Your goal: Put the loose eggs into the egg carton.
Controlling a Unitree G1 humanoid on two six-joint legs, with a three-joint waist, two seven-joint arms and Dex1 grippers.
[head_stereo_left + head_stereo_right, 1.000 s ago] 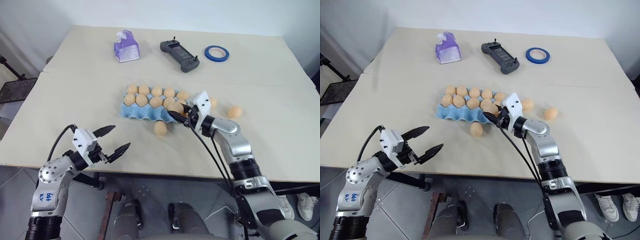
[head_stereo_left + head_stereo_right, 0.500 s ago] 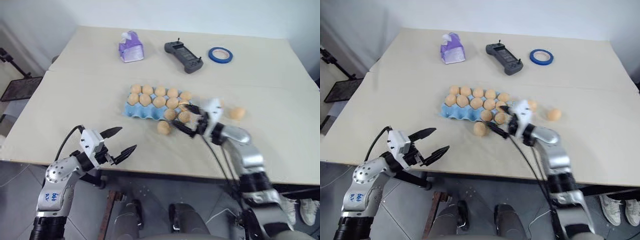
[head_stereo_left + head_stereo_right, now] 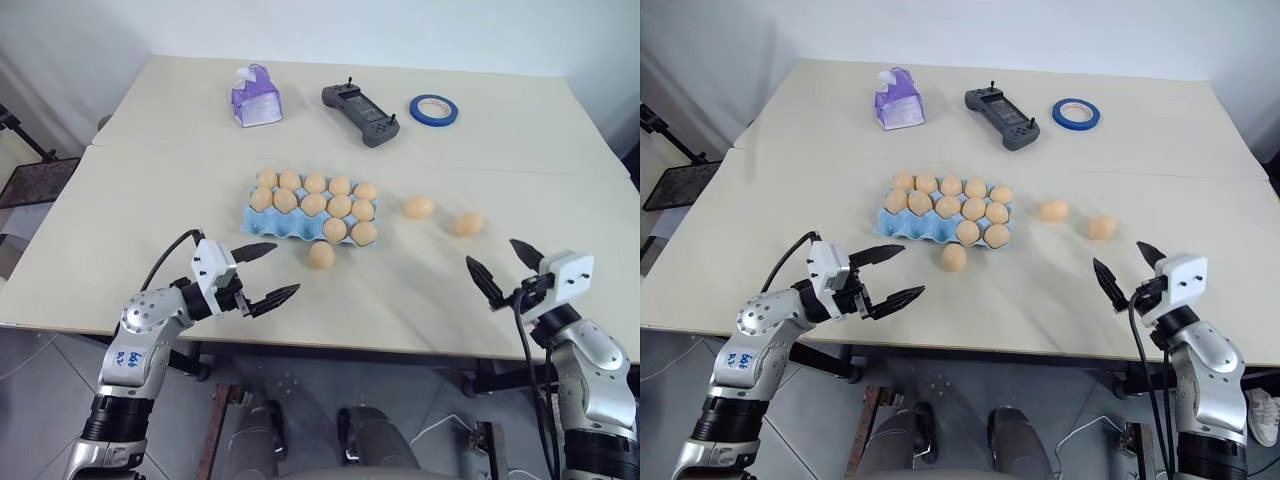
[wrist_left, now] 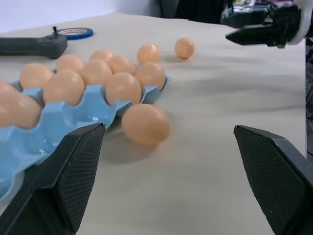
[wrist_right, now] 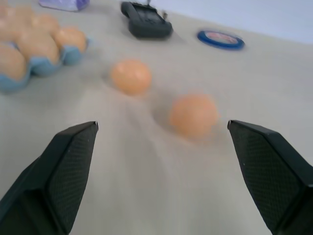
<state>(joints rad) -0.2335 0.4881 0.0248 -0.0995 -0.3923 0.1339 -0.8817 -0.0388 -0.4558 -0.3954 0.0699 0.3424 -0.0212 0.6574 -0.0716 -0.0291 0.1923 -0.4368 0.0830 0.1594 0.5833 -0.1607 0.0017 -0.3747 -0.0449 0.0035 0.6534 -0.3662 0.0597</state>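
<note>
From the head cameras, the light blue egg carton (image 3: pixel 300 212) sits mid-desk (image 3: pixel 150 200) with twelve eggs seated, while three loose eggs lie outside it: one egg (image 3: pixel 320 255) just beside its near edge, a second egg (image 3: pixel 419 207) and a third egg (image 3: pixel 468 224) apart to the right. The left gripper (image 3: pixel 262 273) and right gripper (image 3: pixel 503 265) both hover near the desk's front edge, fingers spread wide and holding nothing. The eggs look light, smooth and brittle, likely to roll on the flat top; a gentle pinch across the widest part seems safest. In the left wrist view, the nearest egg (image 4: pixel 145 124) rests touching or almost touching the carton wall (image 4: pixel 63 115), leaving open approach from the near side and from both sides along the carton. In the right wrist view, the two other eggs (image 5: pixel 130 77) (image 5: pixel 192 115) lie on bare desk with free room all round, the controller (image 5: pixel 145 21) and tape roll (image 5: pixel 220 39) well behind.
</note>
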